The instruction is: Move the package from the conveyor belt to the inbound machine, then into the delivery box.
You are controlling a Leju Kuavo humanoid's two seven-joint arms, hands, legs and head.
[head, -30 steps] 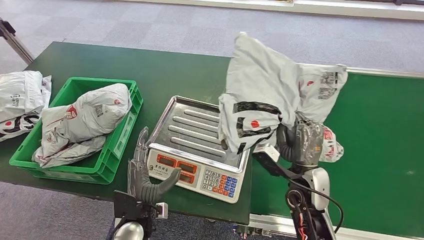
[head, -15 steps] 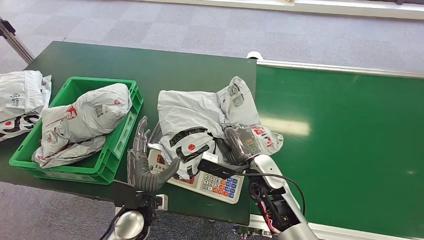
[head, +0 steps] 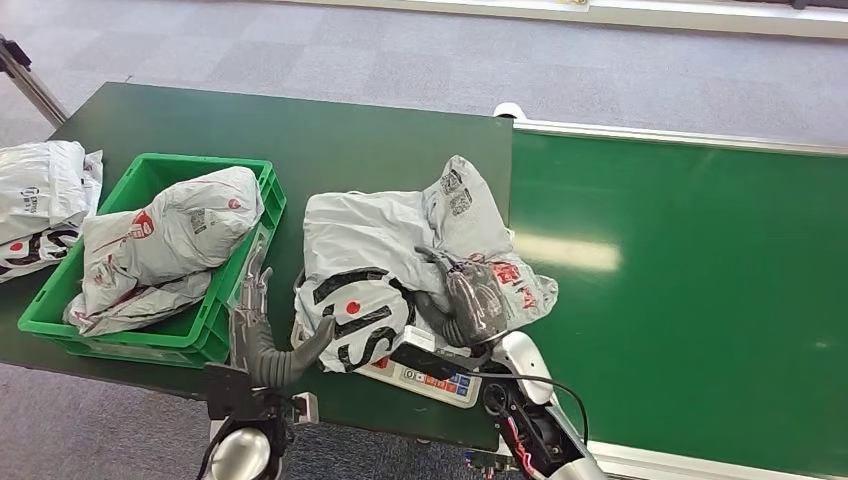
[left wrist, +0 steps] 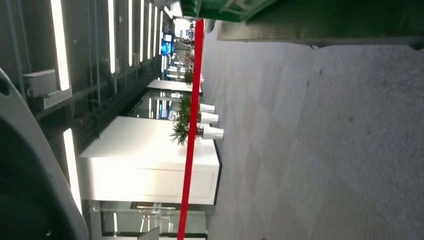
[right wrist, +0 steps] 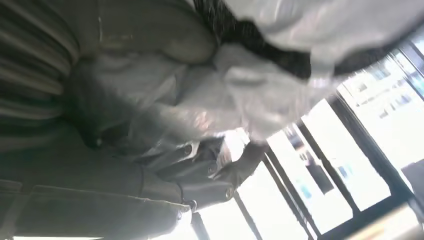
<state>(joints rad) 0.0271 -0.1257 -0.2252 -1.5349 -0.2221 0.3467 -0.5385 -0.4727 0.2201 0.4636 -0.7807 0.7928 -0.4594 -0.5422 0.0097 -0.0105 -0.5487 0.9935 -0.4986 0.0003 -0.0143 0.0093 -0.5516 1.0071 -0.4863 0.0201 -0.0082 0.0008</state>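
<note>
The package (head: 380, 265) has been laid on the scale (head: 425, 378) — half done — and is being released by the right hand (head: 470, 305); the left hand (head: 262, 335) waits beside it with fingers spread, holding nothing; the box (head: 215, 325) just beyond it remains.

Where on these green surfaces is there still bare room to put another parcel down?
The conveyor belt right of the package is bare, as is the table behind the green crate. Crowded: the crate holds parcels and the package covers the scale.
</note>
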